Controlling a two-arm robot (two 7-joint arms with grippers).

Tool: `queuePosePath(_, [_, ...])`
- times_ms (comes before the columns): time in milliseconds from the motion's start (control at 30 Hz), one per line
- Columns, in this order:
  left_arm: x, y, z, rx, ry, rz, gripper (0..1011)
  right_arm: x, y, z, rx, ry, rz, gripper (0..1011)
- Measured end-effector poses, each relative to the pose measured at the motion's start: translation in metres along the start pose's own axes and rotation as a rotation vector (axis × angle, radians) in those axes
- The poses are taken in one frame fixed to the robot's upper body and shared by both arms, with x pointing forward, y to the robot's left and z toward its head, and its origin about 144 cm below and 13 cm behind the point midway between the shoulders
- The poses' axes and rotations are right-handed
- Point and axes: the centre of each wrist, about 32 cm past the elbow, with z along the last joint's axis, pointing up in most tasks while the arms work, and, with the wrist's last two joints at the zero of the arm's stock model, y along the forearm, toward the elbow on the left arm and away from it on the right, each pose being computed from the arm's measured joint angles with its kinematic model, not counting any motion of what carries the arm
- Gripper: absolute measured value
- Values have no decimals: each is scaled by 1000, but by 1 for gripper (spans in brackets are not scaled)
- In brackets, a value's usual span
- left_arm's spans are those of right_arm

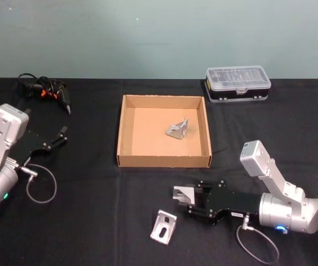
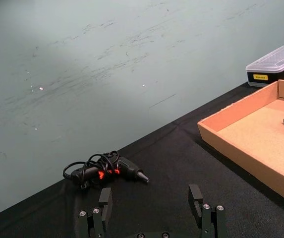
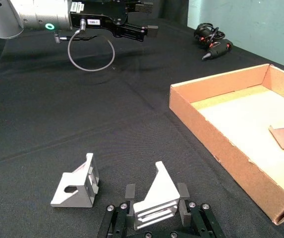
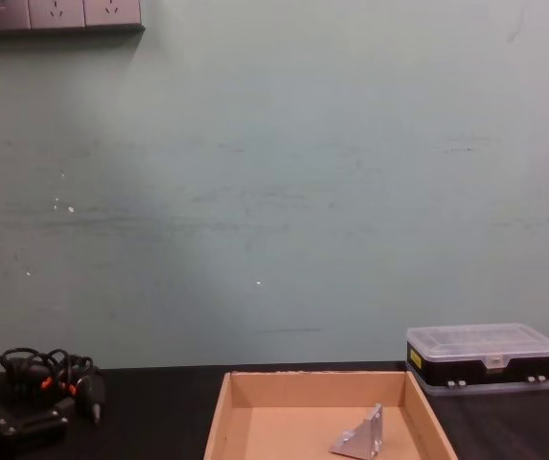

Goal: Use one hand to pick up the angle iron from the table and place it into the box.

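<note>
Grips a silver-grey metal angle iron (image 3: 154, 201) between the fingers of the black right gripper (image 1: 187, 196), low over the matt black table (image 1: 92, 233), near the front wall of the shallow tan cardboard box (image 1: 164, 161). Shows a second angle iron (image 1: 163, 226) lying on the table just beside it and a third angle iron (image 1: 177, 129) inside the box. Rests the black left gripper (image 1: 61, 136), fingers spread, at the table's left.

Right arm low at near right, elbow joint raised, forearm level and reaching toward the robot's left — right gripper (image 1: 184, 198) clamped on an angle iron (image 1: 180, 193), a finger on each side. Left arm bent at far left, wrist pointing forward and inward — left gripper (image 1: 60, 137) with fingers spread wide.
</note>
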Motion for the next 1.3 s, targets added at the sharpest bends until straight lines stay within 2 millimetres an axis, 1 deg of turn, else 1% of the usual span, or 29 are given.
queuePosePath(367, [0,0,0,0,0,0,1011,0,0,0,0,0,0,504])
queuePosePath(467, [0,0,0,0,0,0,1012,-1,-1,3,6,-5,2,504])
queuePosePath(533, [0,0,0,0,0,0,1011,-2,-2,6,13,-6,3,504])
queuePosePath(833, [0,0,0,0,0,0,1012,-2,-3,32,51,-5,-9,504])
queuePosePath(967, [0,0,0,0,0,0,1011,6,1,45,63,-7,-35,504])
queuePosePath(1200, [0,0,0,0,0,0,1011,24,13,59,67,1,-79,504])
queuePosePath(1300, [0,0,0,0,0,0,1011,37,24,66,64,-4,-98,504])
